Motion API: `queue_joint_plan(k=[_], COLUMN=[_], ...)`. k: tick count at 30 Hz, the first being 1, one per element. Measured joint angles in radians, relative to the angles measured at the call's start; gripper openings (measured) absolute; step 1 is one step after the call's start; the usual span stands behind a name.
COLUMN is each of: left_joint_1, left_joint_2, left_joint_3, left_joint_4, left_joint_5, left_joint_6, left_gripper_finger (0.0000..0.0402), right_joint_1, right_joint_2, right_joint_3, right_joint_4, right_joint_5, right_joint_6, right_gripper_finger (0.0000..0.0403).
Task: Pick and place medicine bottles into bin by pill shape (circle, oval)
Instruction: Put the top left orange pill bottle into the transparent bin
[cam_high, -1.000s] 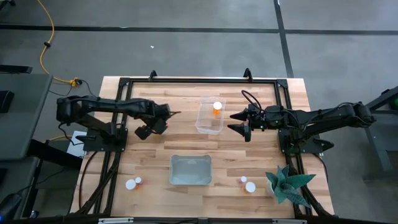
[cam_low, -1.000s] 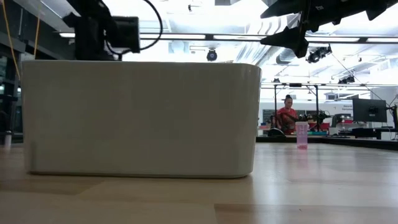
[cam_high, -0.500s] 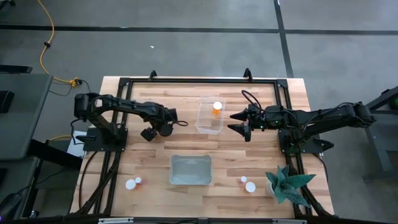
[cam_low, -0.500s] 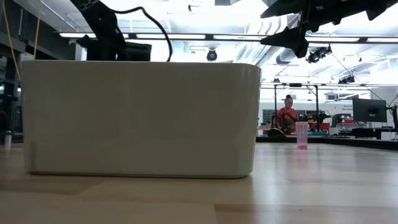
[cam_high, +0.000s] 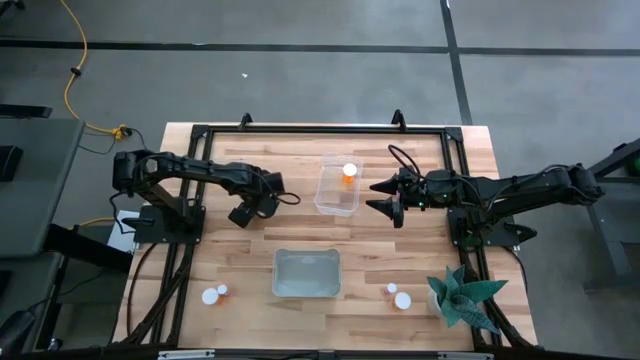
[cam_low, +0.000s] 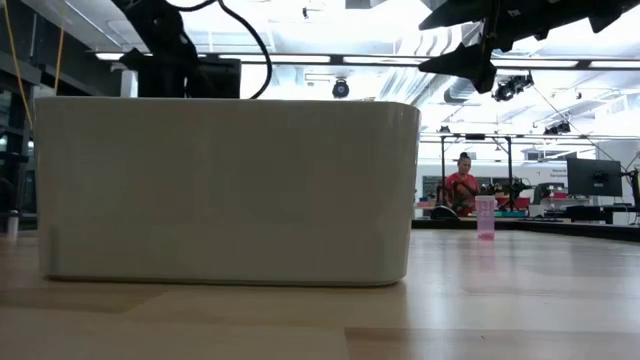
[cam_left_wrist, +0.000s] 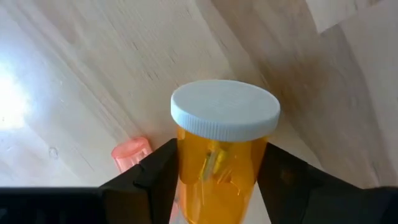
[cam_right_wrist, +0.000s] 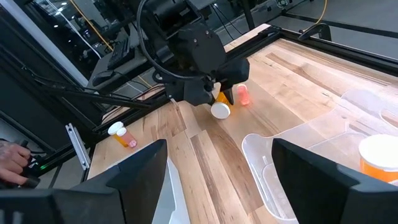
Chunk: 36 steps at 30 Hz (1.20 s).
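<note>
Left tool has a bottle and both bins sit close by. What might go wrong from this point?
1. The left tool grips the orange bottle high on its body, just under the white cap; it may tip or slip in transit.
2. The clear bin already holds a bottle, and the white bin lies nearby, so a drop into the wrong bin is possible.
3. The right tool hovers beside the clear bin; the arms might meet there.

- The wooden table carried a clear bin and an opaque white bin
- Two medicine bottles lay near its front left corner, two more bottles front right
- A potted plant sat beside those
</note>
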<state>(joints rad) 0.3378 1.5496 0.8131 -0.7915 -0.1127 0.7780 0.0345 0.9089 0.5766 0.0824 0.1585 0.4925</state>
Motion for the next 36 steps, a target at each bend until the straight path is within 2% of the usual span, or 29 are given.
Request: queue_joint_plan(k=[7,13,19,24,27,31,36], left_joint_1=[0.0,0.0,0.01,0.0,-0.027,-0.077,-0.135], left_joint_2=[-0.037,-0.123,-0.25,-0.34,-0.356,-0.344,-0.284], left_joint_3=[0.0,0.0,0.044,0.048,0.049,0.05,0.05], left_joint_4=[-0.001,-0.001,0.052,0.283,0.421,0.527,0.546], left_joint_5=[0.006,0.012,0.146,0.24,0.255,0.241,0.172], left_joint_6=[-0.03,-0.095,-0.336,-0.631,-0.742,-0.776,-0.794], left_gripper_finger=[0.0177,0.0188,0.019,0.019,0.019,0.0191,0.0191], right_joint_1=[0.0,0.0,0.0,0.0,0.0,0.0,-0.002], right_joint_2=[0.0,0.0,0.028,0.12,0.198,0.318,0.446], right_joint_3=[0.0,0.0,0.0,0.003,0.048,0.172,0.317], right_joint_4=[-0.004,0.005,0.123,0.249,0.244,0.173,0.063], right_joint_5=[0.0,0.0,0.0,0.0,-0.019,-0.051,-0.055], right_joint_6=[0.001,0.013,0.036,-0.027,-0.07,-0.204,-0.313], right_gripper_finger=[0.0281,0.0281,0.0281,0.0281,0.0281,0.0281,0.0281])
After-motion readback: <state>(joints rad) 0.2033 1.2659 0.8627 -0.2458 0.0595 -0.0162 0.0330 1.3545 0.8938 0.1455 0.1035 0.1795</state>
